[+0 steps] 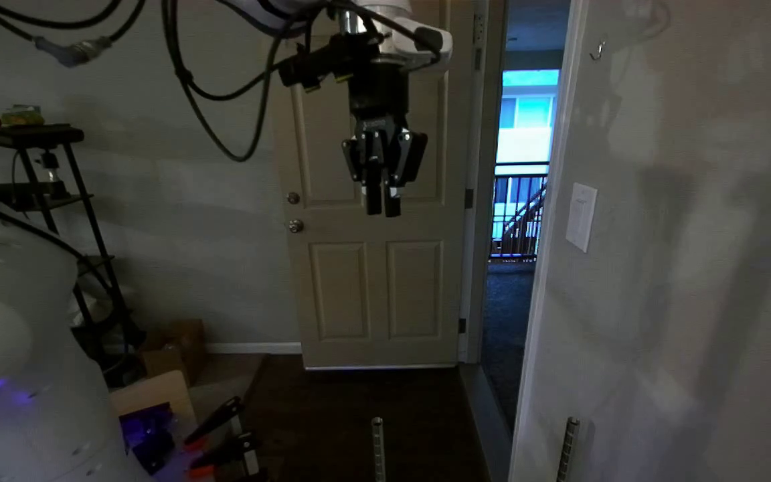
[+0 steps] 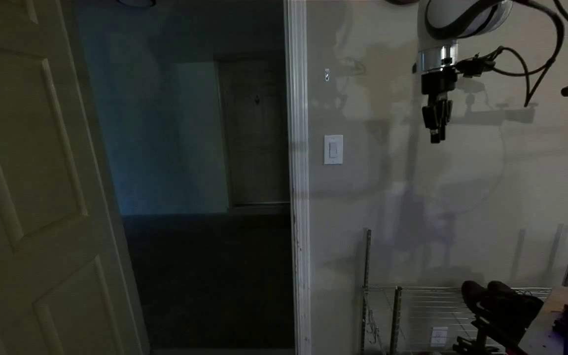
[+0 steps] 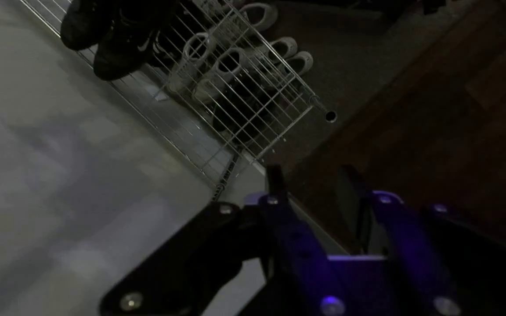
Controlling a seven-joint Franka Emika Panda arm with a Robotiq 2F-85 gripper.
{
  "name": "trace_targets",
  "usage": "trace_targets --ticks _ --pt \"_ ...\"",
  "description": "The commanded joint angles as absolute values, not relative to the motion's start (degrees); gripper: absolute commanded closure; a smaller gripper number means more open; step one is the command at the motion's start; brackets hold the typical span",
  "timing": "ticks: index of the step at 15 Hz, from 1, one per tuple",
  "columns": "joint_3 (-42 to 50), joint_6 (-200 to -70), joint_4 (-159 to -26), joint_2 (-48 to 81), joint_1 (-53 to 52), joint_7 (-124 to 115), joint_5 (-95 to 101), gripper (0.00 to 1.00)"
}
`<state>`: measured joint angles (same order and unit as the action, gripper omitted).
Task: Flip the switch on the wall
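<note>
The switch is a small white upright plate [image 1: 581, 217] on the off-white wall [image 1: 687, 281], just beside the doorway trim. An exterior view facing it shows its rocker in the middle of the plate [image 2: 333, 149] on the wall [image 2: 363, 202]. My gripper [image 1: 383, 204] points down in the air, well apart from the switch. In an exterior view it hangs to the right of the switch and slightly higher [image 2: 438, 134]. In the wrist view the fingers [image 3: 312, 175] stand apart with nothing between them. The wall [image 3: 59, 175] fills that view's left side; the switch is out of it.
A cream panelled door [image 1: 372, 227] stands open by the doorway. A wire rack [image 3: 279, 140] with several shoes stands low against the wall; its metal posts [image 2: 367, 266] rise upward. A hook [image 1: 597, 51] is above the switch. Cables [image 1: 245, 154] hang from the arm.
</note>
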<state>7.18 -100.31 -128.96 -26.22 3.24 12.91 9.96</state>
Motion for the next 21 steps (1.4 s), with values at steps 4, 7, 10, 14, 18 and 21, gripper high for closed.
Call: trace_targets --ticks 4,7,10,14,18,21 --pt "6.7 -116.7 -127.1 -14.8 1.3 12.2 3.3 0.99" --pt "5.8 -125.1 -125.8 -10.1 1.4 10.3 2.2 0.96" --pt "5.1 -133.2 -124.0 -5.7 1.9 7.4 3.1 0.95" --pt "4.5 -145.3 -122.2 -1.4 2.5 4.5 8.1 0.96" --pt "5.1 -152.5 -120.1 2.0 3.0 -0.5 14.8 0.95" --pt "5.6 -154.4 -118.0 4.1 3.0 -2.6 18.1 0.96"
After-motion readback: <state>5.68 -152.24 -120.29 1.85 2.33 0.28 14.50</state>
